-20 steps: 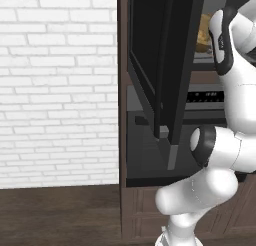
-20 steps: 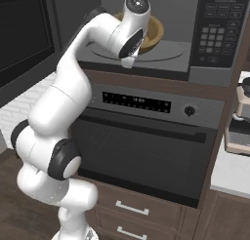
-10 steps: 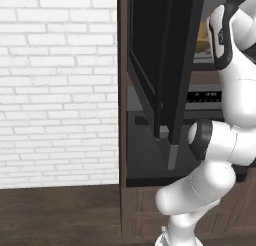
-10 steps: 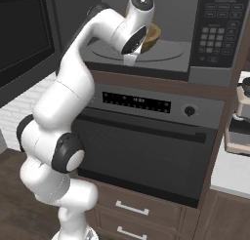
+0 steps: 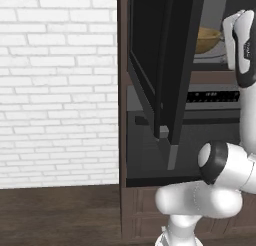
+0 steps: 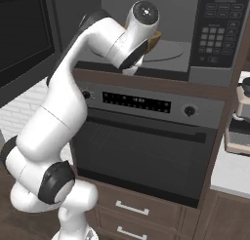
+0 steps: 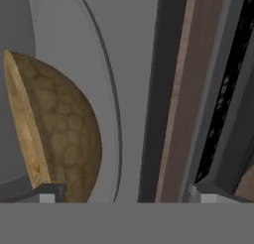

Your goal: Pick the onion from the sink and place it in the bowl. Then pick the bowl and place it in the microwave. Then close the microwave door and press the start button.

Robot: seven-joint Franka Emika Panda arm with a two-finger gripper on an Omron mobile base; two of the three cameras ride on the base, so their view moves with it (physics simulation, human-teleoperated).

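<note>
The tan wooden bowl (image 7: 59,134) rests on the pale turntable inside the microwave (image 6: 171,51). It also peeks out past my arm (image 6: 155,38) and sits behind the door edge (image 5: 207,38). My gripper (image 7: 124,196) is open at the microwave's mouth. Its fingertips (image 7: 47,193) stand wide apart, one beside the bowl's rim, and nothing lies between them. The microwave door (image 5: 165,65) hangs swung open to the left as a black panel. The onion and the sink are out of view.
The microwave keypad (image 6: 217,29) sits right of the cavity. Below it is an oven with a display strip (image 6: 136,102), a knob (image 6: 189,110) and a glass door (image 6: 141,156), then drawers (image 6: 129,207). A coffee machine (image 6: 239,127) stands at right and a white brick wall (image 5: 55,90) at left.
The jaws have gone from shut to wide open, letting go of the bowl. The bowl has gone from tipped to level on the turntable and the hand has drawn back from it.
</note>
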